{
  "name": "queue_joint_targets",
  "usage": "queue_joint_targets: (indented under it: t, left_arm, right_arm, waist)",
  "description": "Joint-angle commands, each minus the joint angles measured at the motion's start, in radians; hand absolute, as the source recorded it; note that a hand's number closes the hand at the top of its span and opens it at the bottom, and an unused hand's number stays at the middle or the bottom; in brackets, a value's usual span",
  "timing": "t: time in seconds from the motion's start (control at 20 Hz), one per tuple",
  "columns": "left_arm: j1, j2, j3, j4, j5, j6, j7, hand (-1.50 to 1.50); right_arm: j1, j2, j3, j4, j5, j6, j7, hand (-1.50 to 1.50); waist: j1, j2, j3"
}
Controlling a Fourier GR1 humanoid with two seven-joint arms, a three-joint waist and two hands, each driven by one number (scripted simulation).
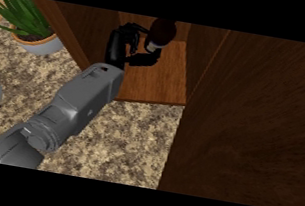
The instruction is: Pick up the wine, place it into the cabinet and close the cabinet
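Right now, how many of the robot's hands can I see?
1. The left hand reaches into the open cabinet, fingers reaching toward the wine bottle. The right hand is out of sight, perhaps hidden behind the big cabinet door at the right.

Smooth grey segmented forearm [72, 112] with rounded casing panels, ending in glossy black jointed hand [120, 49].

Dark wine bottle [160, 34], brown wood cabinet [257, 122], speckled tan counter [127, 136], green plant [17, 14].
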Motion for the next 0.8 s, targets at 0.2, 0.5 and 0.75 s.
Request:
queue_joint_targets:
  t: [0.2,0.5,0.75]
  left_arm:
    - [0.039,-0.026,0.088,-0.046,0.08,-0.09,-0.016,1.5]
    - [0.097,-0.027,0.122,-0.043,0.114,-0.195,-0.006,1.5]
    - [0.168,-0.027,0.13,-0.049,0.136,-0.276,-0.03,1.5]
  right_arm:
    - [-0.014,-0.005,-0.02,-0.017,-0.049,0.005,0.018,-1.5]
    - [-0.009,0.024,0.029,-0.023,-0.015,-0.005,0.004,-1.5]
    - [0.015,0.03,-0.002,-0.021,-0.044,0.008,-0.03,-1.5]
  waist:
    - [-0.009,0.006,-0.002]
    - [-0.022,0.008,-0.002]
    - [-0.046,0.011,-0.001]
